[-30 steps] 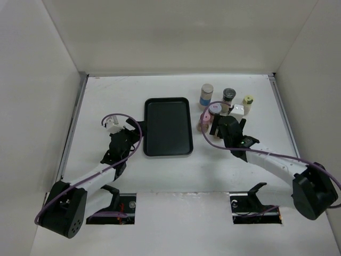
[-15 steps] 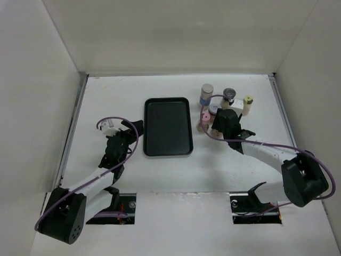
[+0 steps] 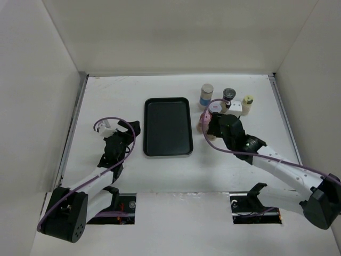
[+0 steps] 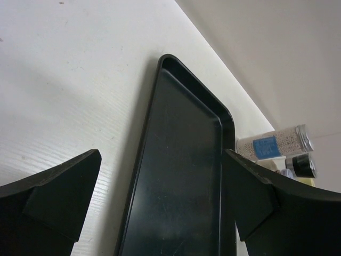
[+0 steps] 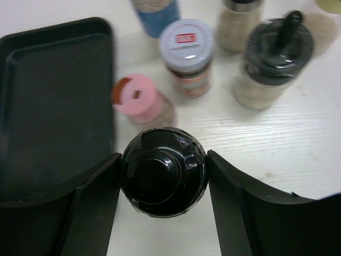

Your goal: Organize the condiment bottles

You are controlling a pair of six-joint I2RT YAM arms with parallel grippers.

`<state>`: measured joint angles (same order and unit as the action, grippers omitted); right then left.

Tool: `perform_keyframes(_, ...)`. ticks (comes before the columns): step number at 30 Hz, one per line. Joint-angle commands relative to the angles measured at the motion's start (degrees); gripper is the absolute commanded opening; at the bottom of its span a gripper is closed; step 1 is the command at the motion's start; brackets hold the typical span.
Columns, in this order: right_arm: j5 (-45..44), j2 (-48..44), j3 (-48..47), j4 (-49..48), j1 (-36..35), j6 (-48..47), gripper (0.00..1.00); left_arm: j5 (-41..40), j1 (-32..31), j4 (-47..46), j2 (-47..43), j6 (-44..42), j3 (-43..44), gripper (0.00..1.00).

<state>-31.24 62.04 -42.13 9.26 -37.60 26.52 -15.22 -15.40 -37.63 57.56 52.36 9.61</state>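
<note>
My right gripper (image 5: pixel 163 159) is shut on a black-capped bottle (image 5: pixel 162 181), with a finger on each side of its cap. Beyond it stand a pink-capped bottle (image 5: pixel 138 100), a lilac-capped jar with a red label (image 5: pixel 186 45), a black-capped tan jar (image 5: pixel 274 50) and a blue-labelled bottle (image 5: pixel 155 9). From above, the right gripper (image 3: pixel 214 127) sits at the near left of the cluster and hides the held bottle. My left gripper (image 4: pixel 160 160) is open and empty, and points at the black tray (image 4: pixel 181 176).
The black tray (image 3: pixel 168 126) lies mid-table between the arms. In the top view the grey-capped blue bottle (image 3: pixel 206 94), a black-capped jar (image 3: pixel 229 95) and a yellow-capped jar (image 3: pixel 248 101) stand at the back right. White walls close in the table.
My right gripper has risen a little and shifted slightly left. My left gripper has shifted slightly left, away from the tray's edge.
</note>
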Motion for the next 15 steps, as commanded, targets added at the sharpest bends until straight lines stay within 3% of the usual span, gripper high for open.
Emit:
perform_keyframes(1, 2.9, 0.1, -7.1, 2.9, -4.3, -0.9, 0.49, -0.7, 0.5, -1.4, -0.8, 0.9, -0.4, 1.00)
perform_keyframes(8, 11.5, 17.2, -20.0, -9.9, -10.2, -3.7, 0.50, -0.8, 2.2, -0.5, -1.9, 2.0, -1.2, 1.00)
perform_keyframes(15, 13.1, 40.5, -39.9, -19.8, -10.4, -7.5, 0.50, 0.4, 4.3, 0.4, -1.5, 3.5, -1.4, 1.00)
